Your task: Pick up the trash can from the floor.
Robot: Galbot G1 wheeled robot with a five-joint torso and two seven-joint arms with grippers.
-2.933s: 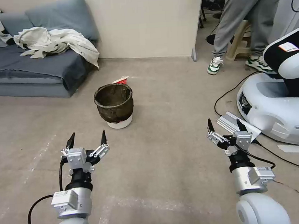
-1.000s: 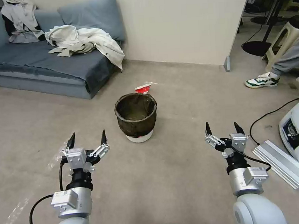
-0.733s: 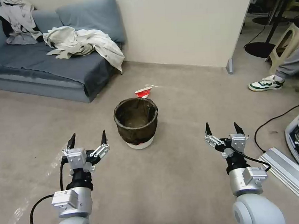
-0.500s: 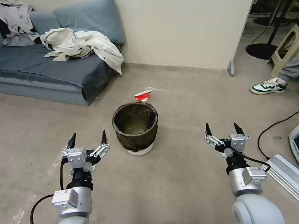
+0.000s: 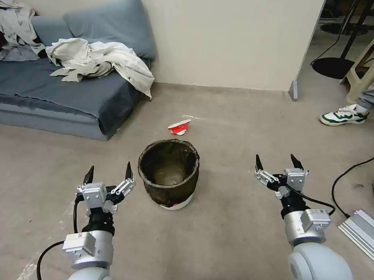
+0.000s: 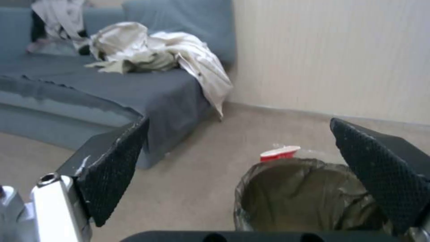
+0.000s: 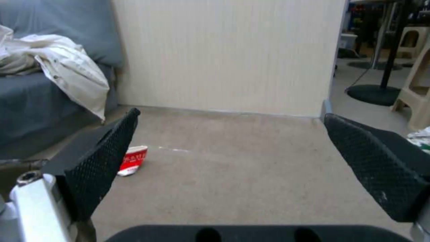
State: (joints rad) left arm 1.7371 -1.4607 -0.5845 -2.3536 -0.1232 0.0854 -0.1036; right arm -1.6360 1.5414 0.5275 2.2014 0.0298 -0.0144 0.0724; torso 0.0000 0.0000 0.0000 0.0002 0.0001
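Observation:
The trash can [image 5: 169, 175], a small white bin lined with a crinkled dark bag, stands upright on the beige floor [image 5: 234, 221] straight ahead of me. My left gripper [image 5: 109, 173] hangs open just to its left, about level with its rim and not touching it. In the left wrist view the trash can [image 6: 304, 198] sits low between the spread fingers [image 6: 114, 168]. My right gripper [image 5: 276, 163] is open well off to the can's right, above bare floor. A sliver of the bag [image 7: 18, 168] shows in the right wrist view.
A crushed red-and-white paper cup [image 5: 179, 127] lies on the floor just beyond the can. A grey sofa [image 5: 44, 93] with heaped clothes stands at the far left against a cream wall [image 5: 231, 31]. At right lie a black cable [image 5: 353, 170], a metal rail [image 5: 370, 238] and a person's sneaker [image 5: 343, 116].
The whole picture has shifted: the camera has come closer and turned, so the trash can now sits nearer, between my arms. Both grippers hold the same open pose.

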